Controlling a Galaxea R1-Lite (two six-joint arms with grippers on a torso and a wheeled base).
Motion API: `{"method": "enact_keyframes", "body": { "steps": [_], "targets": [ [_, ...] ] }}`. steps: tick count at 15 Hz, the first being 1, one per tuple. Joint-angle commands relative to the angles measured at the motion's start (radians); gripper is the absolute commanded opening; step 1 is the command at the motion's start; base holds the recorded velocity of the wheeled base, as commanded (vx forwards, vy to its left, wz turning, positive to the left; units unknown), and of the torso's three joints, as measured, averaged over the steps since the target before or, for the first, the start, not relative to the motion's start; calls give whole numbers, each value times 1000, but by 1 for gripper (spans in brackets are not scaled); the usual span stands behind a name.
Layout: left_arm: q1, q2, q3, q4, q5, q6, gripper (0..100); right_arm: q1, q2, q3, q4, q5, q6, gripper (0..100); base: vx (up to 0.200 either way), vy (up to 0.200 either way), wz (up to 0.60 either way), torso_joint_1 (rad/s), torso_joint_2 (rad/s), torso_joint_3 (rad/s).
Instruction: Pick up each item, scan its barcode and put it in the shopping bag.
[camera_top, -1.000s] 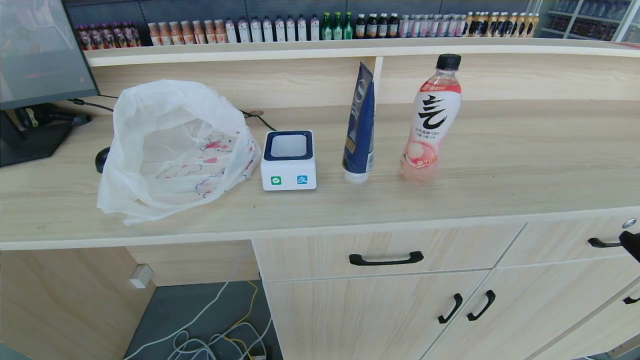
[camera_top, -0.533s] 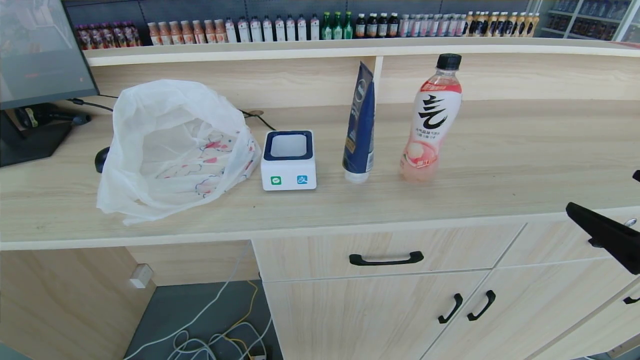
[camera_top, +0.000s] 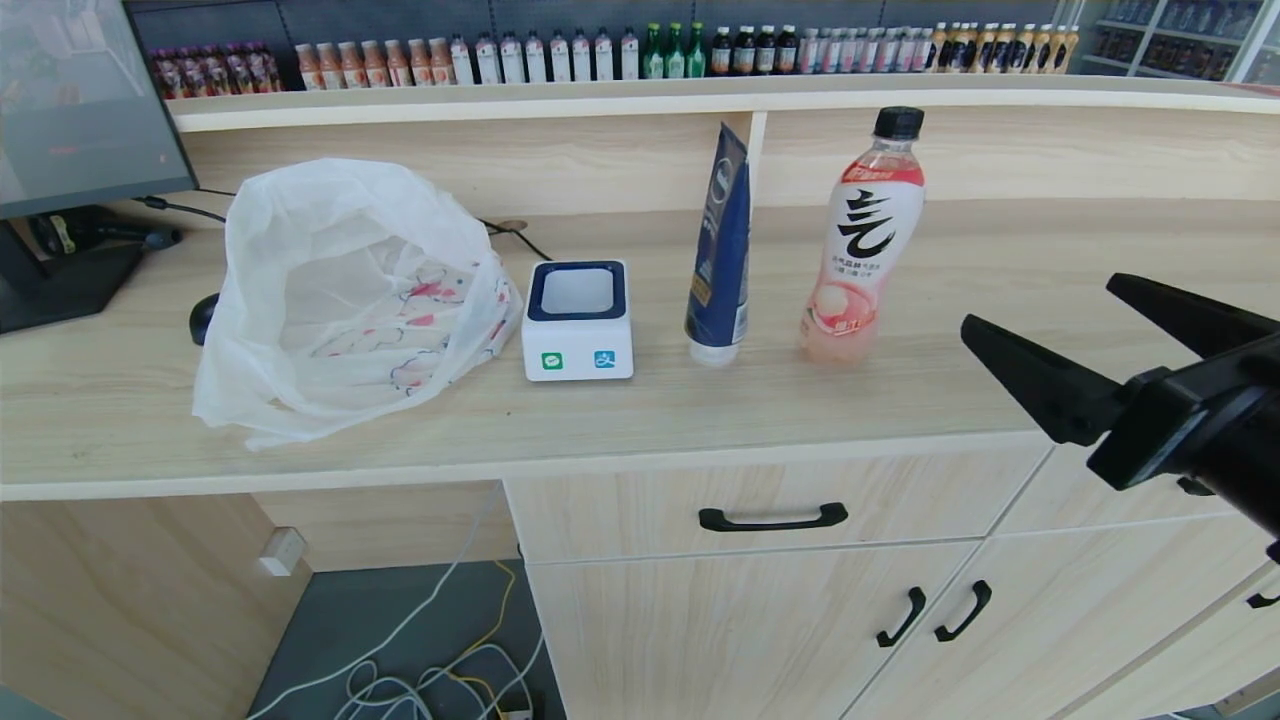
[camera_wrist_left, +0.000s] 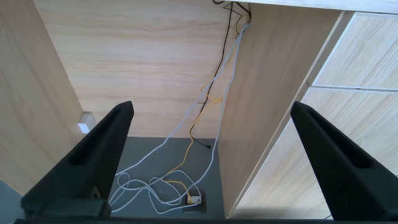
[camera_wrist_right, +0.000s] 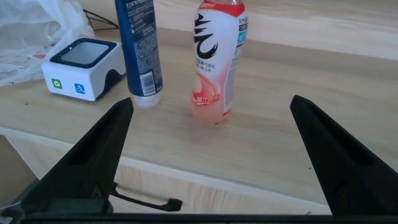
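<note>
I'm seeing the crinkled white shopping bag (camera_top: 340, 300) sagging open on the wooden counter (camera_top: 1000, 250), its contents unclear. Just beside it are sitting the boxy scanner (camera_top: 577, 320), then the upright blue tube (camera_top: 720, 250) and pink bottle (camera_top: 865, 240). My right gripper (camera_top: 1038, 303) is hovering spread at the counter's front edge, and the left gripper (camera_wrist_left: 211, 106) is hanging spread below the counter.

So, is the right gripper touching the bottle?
Apart. In the head view, bare counter shows between the open right gripper and the bottle; in the right wrist view the bottle stands clear ahead of it.
</note>
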Motion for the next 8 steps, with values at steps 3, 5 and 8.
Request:
{"method": "enact_keyframes", "body": {
  "steps": [3,5,8],
  "targets": [
    [0,0,0,0,0,0,100,113,189,-91,-60,-115,35,100,0,0,0,0,0,0],
    [0,0,0,0,0,0,100,119,223,-128,-60,-159,46,100,0,0,0,0,0,0],
    [0,0,0,0,0,-2,100,124,272,-168,-60,-185,46,100,0,0,0,0,0,0]
  ]
}}
